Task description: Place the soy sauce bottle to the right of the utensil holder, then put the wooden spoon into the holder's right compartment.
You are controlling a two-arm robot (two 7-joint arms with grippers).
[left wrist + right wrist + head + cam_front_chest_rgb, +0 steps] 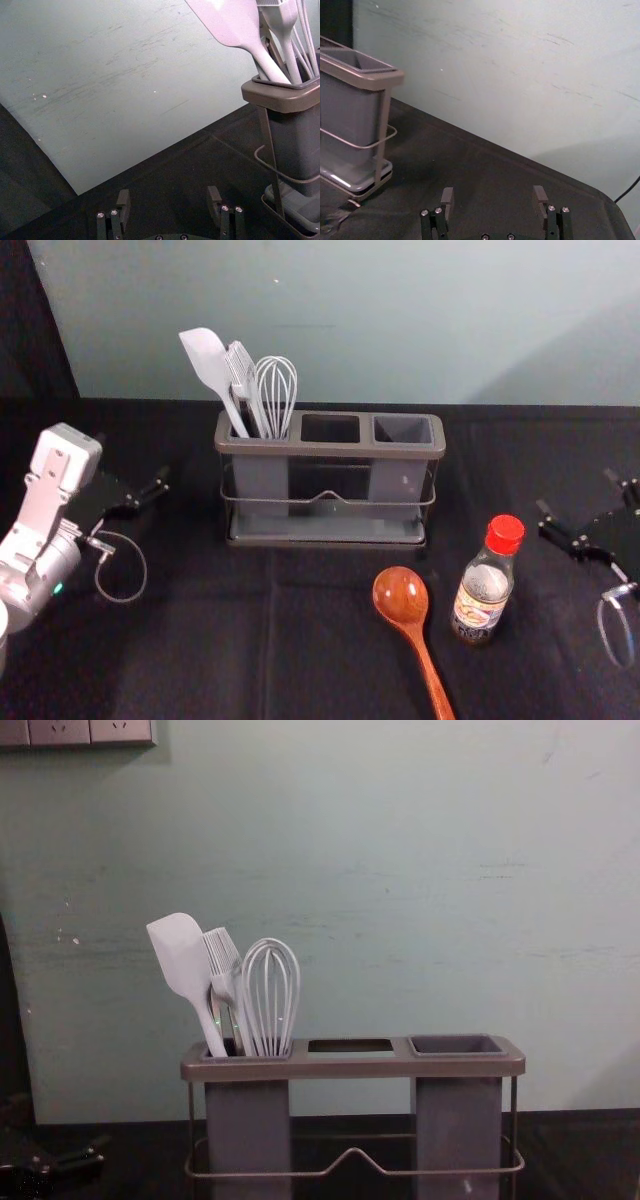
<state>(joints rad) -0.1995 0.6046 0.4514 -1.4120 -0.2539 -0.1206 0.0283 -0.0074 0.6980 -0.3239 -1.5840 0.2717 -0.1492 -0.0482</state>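
"Where do you have the grippers?"

"I've got the left gripper [132, 460] at the head view's left edge and the right gripper [577, 491] at its right edge, both released, fingers spread."

"And the bottle?"

"I see the soy sauce bottle [483, 585] upright, lower right. The wooden spoon [401, 595] lies near it, bottom centre, bowl towards the utensil holder [330, 450] mid-frame. White utensils [207, 362] fill the holder's left compartment."
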